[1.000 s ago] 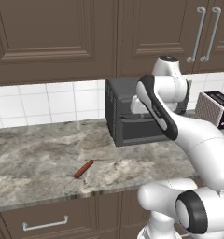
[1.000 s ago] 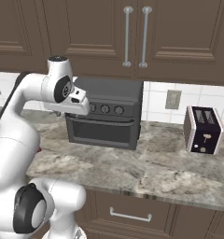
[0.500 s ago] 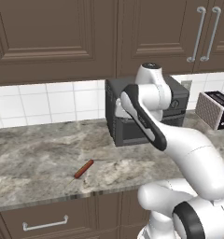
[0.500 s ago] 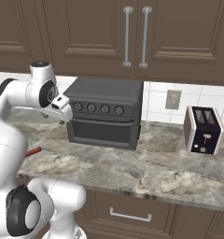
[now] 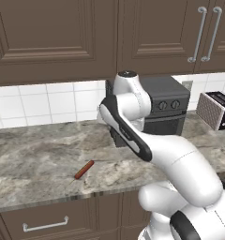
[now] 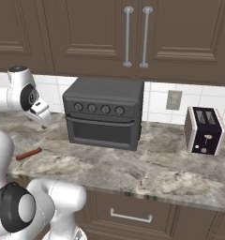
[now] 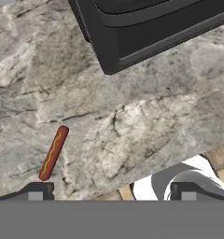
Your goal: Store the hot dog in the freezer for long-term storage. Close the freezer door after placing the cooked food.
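I hold the gripper [image 7: 109,189] high, fingers spread and empty, scouting. The hot dog [image 7: 53,153] lies loose on the counter [image 7: 146,126] at nine o'clock.

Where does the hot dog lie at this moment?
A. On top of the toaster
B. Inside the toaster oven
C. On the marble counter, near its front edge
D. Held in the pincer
C. The hot dog lies flat on the bare counter, left of the toaster oven, with nothing gripping it.
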{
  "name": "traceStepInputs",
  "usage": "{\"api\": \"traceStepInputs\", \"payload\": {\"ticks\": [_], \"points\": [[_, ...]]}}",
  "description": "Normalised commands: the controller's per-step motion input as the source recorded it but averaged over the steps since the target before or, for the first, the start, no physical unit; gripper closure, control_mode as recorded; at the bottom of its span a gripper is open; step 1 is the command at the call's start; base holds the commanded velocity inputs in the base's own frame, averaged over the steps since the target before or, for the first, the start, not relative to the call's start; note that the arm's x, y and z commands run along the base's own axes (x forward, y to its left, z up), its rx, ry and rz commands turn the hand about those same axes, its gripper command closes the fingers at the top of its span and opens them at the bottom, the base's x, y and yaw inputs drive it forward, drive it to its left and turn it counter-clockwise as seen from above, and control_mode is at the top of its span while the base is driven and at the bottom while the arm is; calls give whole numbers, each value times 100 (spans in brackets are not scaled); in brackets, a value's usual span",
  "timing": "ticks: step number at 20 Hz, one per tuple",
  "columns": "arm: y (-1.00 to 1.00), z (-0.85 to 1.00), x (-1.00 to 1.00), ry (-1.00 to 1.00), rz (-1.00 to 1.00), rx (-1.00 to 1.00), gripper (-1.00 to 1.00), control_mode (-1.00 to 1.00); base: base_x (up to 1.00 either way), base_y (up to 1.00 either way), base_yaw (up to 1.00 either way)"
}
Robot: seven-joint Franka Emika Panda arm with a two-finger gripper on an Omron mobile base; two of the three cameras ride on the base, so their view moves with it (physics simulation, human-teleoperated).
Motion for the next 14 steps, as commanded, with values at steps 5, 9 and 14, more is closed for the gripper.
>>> {"api": "traceStepInputs", "payload": {"ticks": [5,9,14], "points": [[55,-23,2,0,-8,0,-100,-100,0,0,0],[57,-23,0,2,-4,2,-100,-100,0,0,0],[41,-39,1,9,0,0,-100,-100,0,0,0]]}}
